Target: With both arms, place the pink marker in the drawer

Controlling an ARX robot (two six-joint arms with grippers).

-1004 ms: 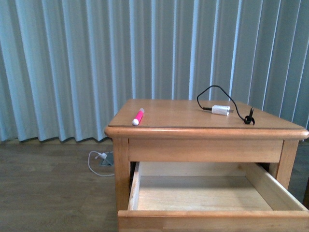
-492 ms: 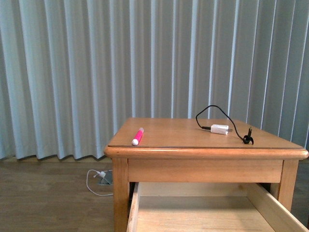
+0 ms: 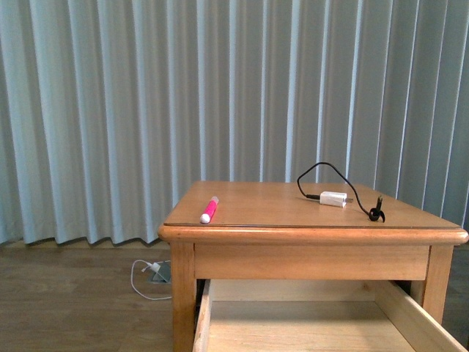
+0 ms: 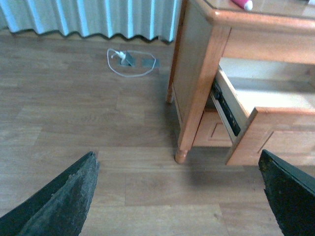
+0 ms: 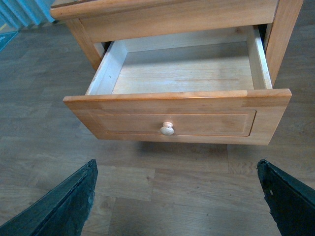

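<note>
The pink marker (image 3: 209, 209) lies on the nightstand top near its left front corner; its white end also shows in the left wrist view (image 4: 244, 4). The drawer (image 5: 177, 115) is pulled open, with a pale empty interior and a round pale knob (image 5: 167, 129). It also shows in the front view (image 3: 300, 323) and the left wrist view (image 4: 256, 123). My left gripper (image 4: 182, 196) is open over the floor, left of the nightstand. My right gripper (image 5: 179, 196) is open over the floor in front of the drawer. Neither arm shows in the front view.
A white charger plug (image 3: 333, 198) with a black cable (image 3: 322, 170) lies on the nightstand top at the right. A white cord and floor socket (image 3: 154, 273) lie on the wooden floor by the pleated curtain (image 3: 146, 110). The nightstand leg (image 4: 189, 123) stands near my left gripper.
The front view has tilted up: the nightstand top sits lower in the picture and the drawer's front edge has dropped out of view. The marker and charger have not moved.
</note>
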